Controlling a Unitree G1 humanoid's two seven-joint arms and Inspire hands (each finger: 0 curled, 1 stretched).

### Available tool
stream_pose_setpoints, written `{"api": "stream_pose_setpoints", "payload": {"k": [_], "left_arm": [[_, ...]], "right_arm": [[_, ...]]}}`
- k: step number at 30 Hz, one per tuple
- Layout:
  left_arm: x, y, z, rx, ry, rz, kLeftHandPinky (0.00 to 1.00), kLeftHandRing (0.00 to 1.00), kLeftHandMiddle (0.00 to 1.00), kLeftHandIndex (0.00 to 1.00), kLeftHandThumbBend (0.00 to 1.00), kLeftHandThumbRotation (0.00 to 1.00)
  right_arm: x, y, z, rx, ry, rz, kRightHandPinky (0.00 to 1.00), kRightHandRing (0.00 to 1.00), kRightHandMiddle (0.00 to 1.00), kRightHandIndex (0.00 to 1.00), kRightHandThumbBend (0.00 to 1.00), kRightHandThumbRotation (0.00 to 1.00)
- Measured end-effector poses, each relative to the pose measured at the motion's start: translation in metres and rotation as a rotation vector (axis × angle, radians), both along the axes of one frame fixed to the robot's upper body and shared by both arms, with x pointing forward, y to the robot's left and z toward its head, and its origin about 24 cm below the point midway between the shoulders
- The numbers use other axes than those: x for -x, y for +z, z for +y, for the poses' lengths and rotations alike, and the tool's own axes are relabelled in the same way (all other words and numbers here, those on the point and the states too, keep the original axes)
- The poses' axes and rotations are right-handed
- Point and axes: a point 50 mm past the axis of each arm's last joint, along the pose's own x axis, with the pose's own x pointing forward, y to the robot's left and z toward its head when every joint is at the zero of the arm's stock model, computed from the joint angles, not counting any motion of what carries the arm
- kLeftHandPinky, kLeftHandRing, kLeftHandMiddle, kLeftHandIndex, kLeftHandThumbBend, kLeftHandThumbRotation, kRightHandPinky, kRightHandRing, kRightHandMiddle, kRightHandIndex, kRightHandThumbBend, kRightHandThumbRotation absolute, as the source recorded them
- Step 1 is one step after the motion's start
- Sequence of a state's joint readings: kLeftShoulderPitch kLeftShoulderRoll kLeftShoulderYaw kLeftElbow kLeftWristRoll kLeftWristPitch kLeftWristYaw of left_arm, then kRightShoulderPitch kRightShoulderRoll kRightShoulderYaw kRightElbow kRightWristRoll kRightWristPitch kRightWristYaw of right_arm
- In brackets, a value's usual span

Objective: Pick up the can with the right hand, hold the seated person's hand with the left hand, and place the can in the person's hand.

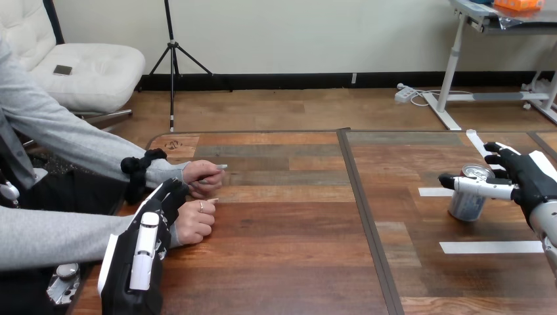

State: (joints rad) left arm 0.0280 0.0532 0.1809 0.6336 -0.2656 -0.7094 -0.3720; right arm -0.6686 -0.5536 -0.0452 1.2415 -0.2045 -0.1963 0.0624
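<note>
Near the right edge of the surface (282, 262) our right hand (529, 177) is open around the standing can (467, 205). At the left edge our left hand (141, 259) touches the person's nearer hand (195, 223); we cannot tell its grip.

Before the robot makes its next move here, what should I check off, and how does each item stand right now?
1. The can stands upright on the table: ok.
2. The right hand is at the can: ok, right against it.
3. Firm grip on the can: not ok.
4. The left hand holds the person's nearer hand: cannot tell; the two lie against each other.
5. A palm is open to receive: not ok; the person's nearer hand and the person's farther hand both rest curled, knuckles up.
6. Bare table between the can and the person: ok.
</note>
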Motion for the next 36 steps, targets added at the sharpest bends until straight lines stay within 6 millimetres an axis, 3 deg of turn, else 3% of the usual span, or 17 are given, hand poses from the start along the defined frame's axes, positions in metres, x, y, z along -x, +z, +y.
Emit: {"api": "stream_pose_setpoints", "payload": {"k": [4, 17, 36], "left_arm": [[0.0, 0.0, 0.0, 0.0, 0.001, 0.0, 0.95, 0.9, 0.84, 0.83, 0.34, 0.94], [-0.0001, 0.0, 0.0006, 0.0, 0.011, 0.001, 0.94, 0.9, 0.84, 0.82, 0.35, 0.94], [-0.0007, 0.0001, 0.0004, 0.001, 0.006, -0.002, 0.94, 0.91, 0.84, 0.84, 0.32, 0.96]], "right_arm": [[0.0002, -0.0004, -0.0001, 0.0, -0.001, 0.004, 0.78, 0.9, 0.91, 0.91, 1.0, 0.23], [0.0005, -0.0008, -0.0003, -0.005, -0.003, 0.006, 0.84, 0.89, 0.88, 0.87, 1.0, 0.13], [0.0072, -0.0066, -0.0036, 0.049, -0.039, -0.016, 0.65, 0.7, 0.72, 0.75, 0.98, 0.0]]}}
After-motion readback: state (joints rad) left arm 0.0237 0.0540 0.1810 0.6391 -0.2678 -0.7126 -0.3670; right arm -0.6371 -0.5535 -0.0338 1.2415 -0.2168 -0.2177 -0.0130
